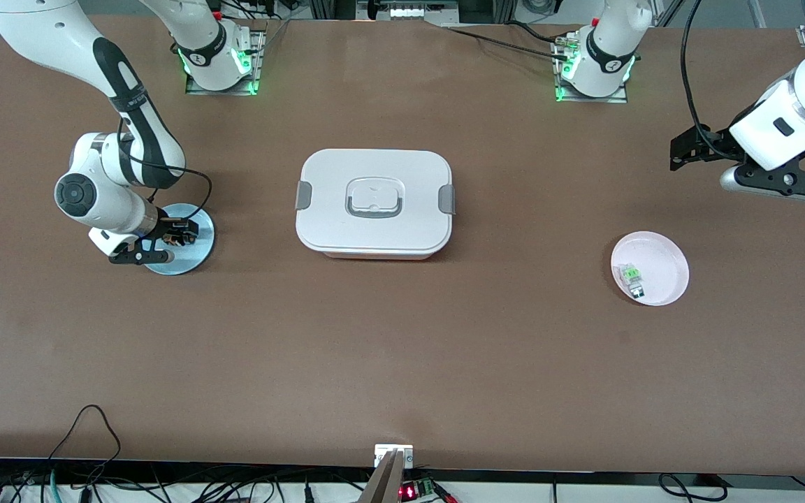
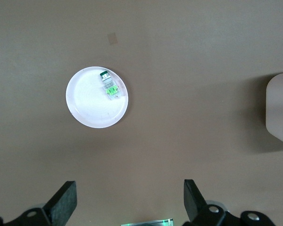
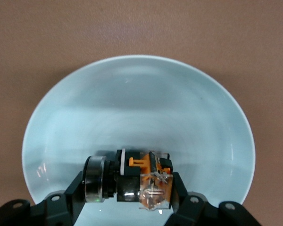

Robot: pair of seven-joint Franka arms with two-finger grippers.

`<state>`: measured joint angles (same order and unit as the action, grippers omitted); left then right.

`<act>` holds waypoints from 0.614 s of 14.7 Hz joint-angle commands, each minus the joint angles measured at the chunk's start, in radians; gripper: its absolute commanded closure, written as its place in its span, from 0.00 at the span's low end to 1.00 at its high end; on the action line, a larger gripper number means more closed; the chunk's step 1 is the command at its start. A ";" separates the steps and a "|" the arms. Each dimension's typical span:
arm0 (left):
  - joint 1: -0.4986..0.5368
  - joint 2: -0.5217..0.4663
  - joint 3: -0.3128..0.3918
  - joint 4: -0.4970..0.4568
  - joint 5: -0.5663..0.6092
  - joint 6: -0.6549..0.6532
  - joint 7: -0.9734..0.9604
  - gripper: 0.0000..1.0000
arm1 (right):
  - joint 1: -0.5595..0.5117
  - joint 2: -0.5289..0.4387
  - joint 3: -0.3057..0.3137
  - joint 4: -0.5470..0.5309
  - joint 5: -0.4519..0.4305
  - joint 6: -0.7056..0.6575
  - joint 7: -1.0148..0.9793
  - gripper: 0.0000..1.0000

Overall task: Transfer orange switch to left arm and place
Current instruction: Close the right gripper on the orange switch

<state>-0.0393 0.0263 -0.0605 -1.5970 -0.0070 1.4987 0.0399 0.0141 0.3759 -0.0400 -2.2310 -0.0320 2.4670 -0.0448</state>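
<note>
Starting nearest the front camera, the pink plate [image 1: 661, 262] sits at lower right of the front frame, toward the left arm's end of the bench [image 1: 402, 363]. It carries a small clear part with a green insert [image 1: 632, 275]; this is not the task item.

The blue plate [image 1: 193, 248] lies at left of the frame, toward the right arm's end. The right hand [image 1: 177, 236] is down on this plate with its fingers narrowed onto the orange switch [image 3: 140, 175]. The right wrist view shows the switch clamped between the two fingers, lying on its side with the round black end outward, low over the plate. Judgement: the grasp is made at plate level so the part can be lifted cleanly.

The box [image 1: 374, 202] stands at centre frame, lid on, between the two plates. It blocks the straight path, so the transfer probably calls for a route over or around it and a handover.

The left hand [image 1: 682, 150] hangs at upper right, above bare bench, fingers wide and empty. This arm waits, probably ready to receive.
</note>
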 commanded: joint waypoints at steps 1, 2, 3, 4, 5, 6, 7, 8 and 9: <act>-0.001 0.017 -0.002 0.039 0.004 -0.029 -0.014 0.00 | -0.008 -0.061 0.017 0.028 0.007 -0.067 -0.016 0.64; -0.001 0.018 -0.002 0.039 0.004 -0.029 -0.012 0.00 | -0.008 -0.075 0.018 0.062 0.007 -0.122 -0.017 0.64; -0.002 0.018 -0.004 0.039 0.005 -0.029 -0.014 0.00 | -0.008 -0.084 0.020 0.101 0.007 -0.184 -0.018 0.64; -0.002 0.020 -0.004 0.039 0.002 -0.029 -0.014 0.00 | -0.008 -0.087 0.023 0.150 0.007 -0.245 -0.021 0.64; -0.002 0.020 -0.002 0.039 0.002 -0.029 -0.012 0.00 | -0.009 -0.091 0.029 0.198 0.009 -0.303 -0.024 0.64; -0.001 0.020 -0.002 0.039 0.002 -0.029 -0.014 0.00 | -0.010 -0.106 0.031 0.235 0.011 -0.353 -0.035 0.64; -0.002 0.018 -0.002 0.039 0.002 -0.029 -0.014 0.00 | -0.010 -0.115 0.034 0.273 0.011 -0.391 -0.055 0.64; -0.002 0.018 -0.002 0.039 0.002 -0.029 -0.014 0.00 | -0.010 -0.117 0.040 0.319 0.012 -0.448 -0.073 0.64; -0.002 0.020 -0.002 0.039 0.001 -0.029 -0.014 0.00 | -0.010 -0.117 0.041 0.370 0.021 -0.511 -0.085 0.64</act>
<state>-0.0393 0.0263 -0.0605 -1.5968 -0.0070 1.4949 0.0399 0.0146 0.2579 -0.0136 -1.9558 -0.0314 2.0685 -0.0868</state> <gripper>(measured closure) 0.000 0.264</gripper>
